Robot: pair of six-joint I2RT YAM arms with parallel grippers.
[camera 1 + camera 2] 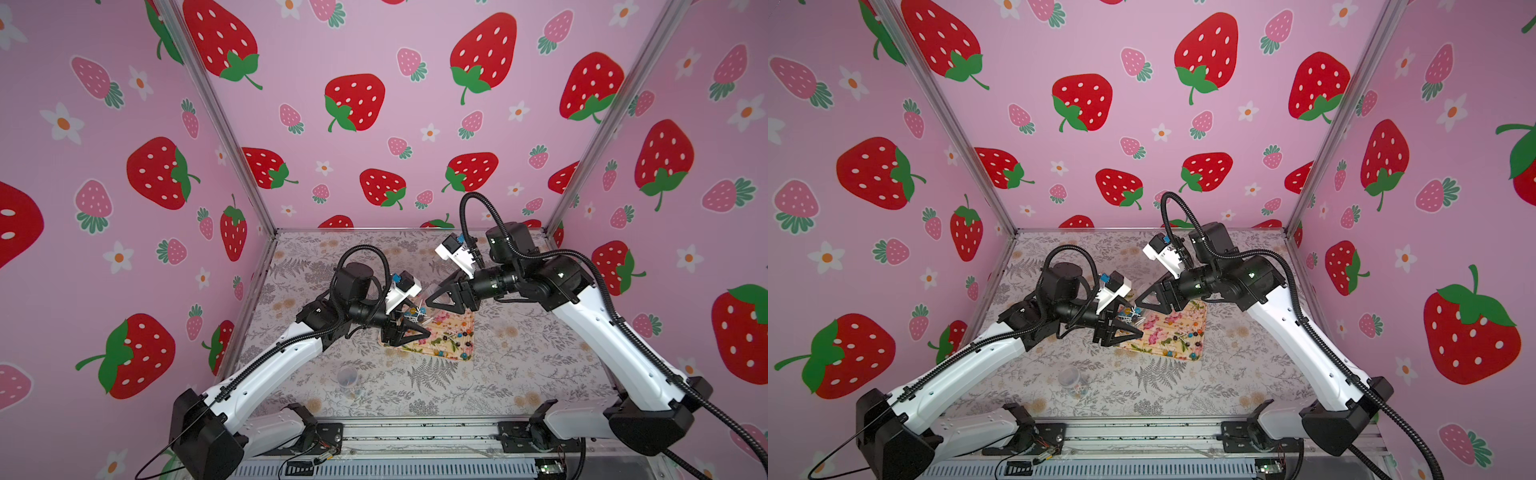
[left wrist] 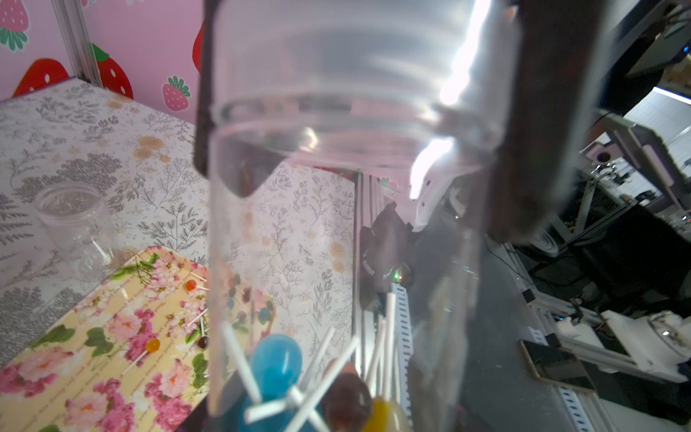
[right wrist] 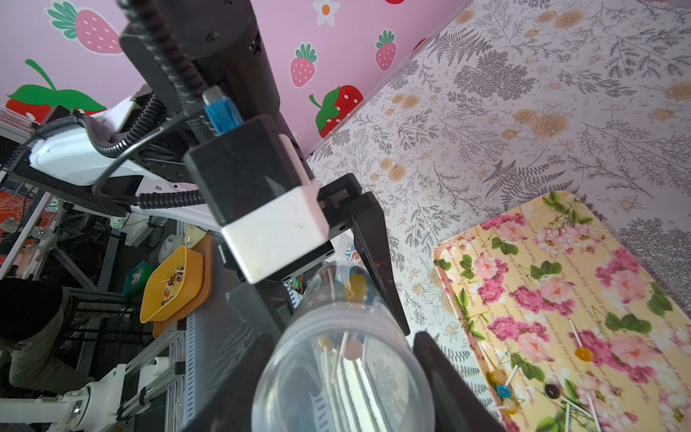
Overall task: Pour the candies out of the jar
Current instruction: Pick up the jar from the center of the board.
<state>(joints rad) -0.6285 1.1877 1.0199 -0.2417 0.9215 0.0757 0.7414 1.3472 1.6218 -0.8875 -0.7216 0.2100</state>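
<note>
A clear plastic jar [image 2: 336,187] hangs tilted above the near corner of the flowered tray [image 1: 453,351], held by my right arm. My left gripper [image 2: 336,374] is closing on its base end, where several candies [image 2: 276,359] with blue, brown and yellow heads lie on white sticks. My right gripper [image 3: 344,359] is shut on the threaded neck end of the jar [image 3: 336,321]. Both top views show the left gripper [image 1: 422,318] [image 1: 1136,318] and the right gripper [image 1: 432,297] [image 1: 1142,297] tip to tip. More candies [image 3: 583,353] lie scattered on the tray [image 3: 561,262].
A second clear jar [image 2: 71,224] stands empty on the floral table beside the tray [image 2: 93,355]. Another clear container [image 1: 347,376] sits near the table's front, left of centre. Strawberry-print walls close three sides. An orange bowl [image 3: 172,284] sits outside the cell.
</note>
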